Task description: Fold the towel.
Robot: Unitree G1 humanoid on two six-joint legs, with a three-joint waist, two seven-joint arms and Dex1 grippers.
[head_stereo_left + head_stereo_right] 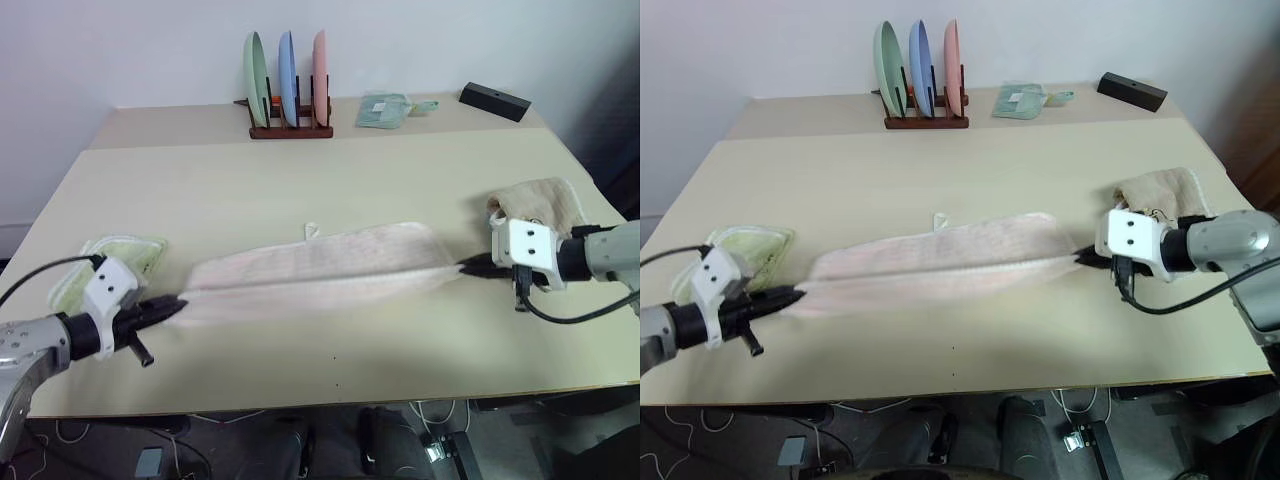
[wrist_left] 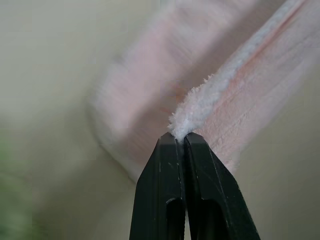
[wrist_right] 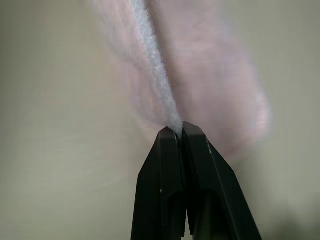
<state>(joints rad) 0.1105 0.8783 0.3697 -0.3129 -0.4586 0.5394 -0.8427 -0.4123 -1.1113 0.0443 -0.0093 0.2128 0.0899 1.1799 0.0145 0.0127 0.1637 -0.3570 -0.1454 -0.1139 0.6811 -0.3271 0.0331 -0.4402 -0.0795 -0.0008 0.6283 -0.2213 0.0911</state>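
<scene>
The pale pink towel [image 1: 320,268] hangs stretched lengthwise between my two grippers, just above the tan table [image 1: 300,180], doubled over along its length. My left gripper [image 1: 172,309] is shut on the towel's left end; in the left wrist view the black fingertips [image 2: 170,150] pinch a fluffy whitish edge [image 2: 200,102]. At the other end, my right gripper [image 1: 472,266] is shut on the towel, its fingertips [image 3: 169,142] clamped on the same edging [image 3: 155,75]. A small loop tab [image 1: 311,230] sticks out at the towel's far edge.
A light green towel [image 1: 115,262] lies behind my left gripper and a beige towel [image 1: 540,205] behind my right one. At the table's back stand a wooden rack with three plates [image 1: 288,80], a green packet [image 1: 385,110] and a black box [image 1: 495,101].
</scene>
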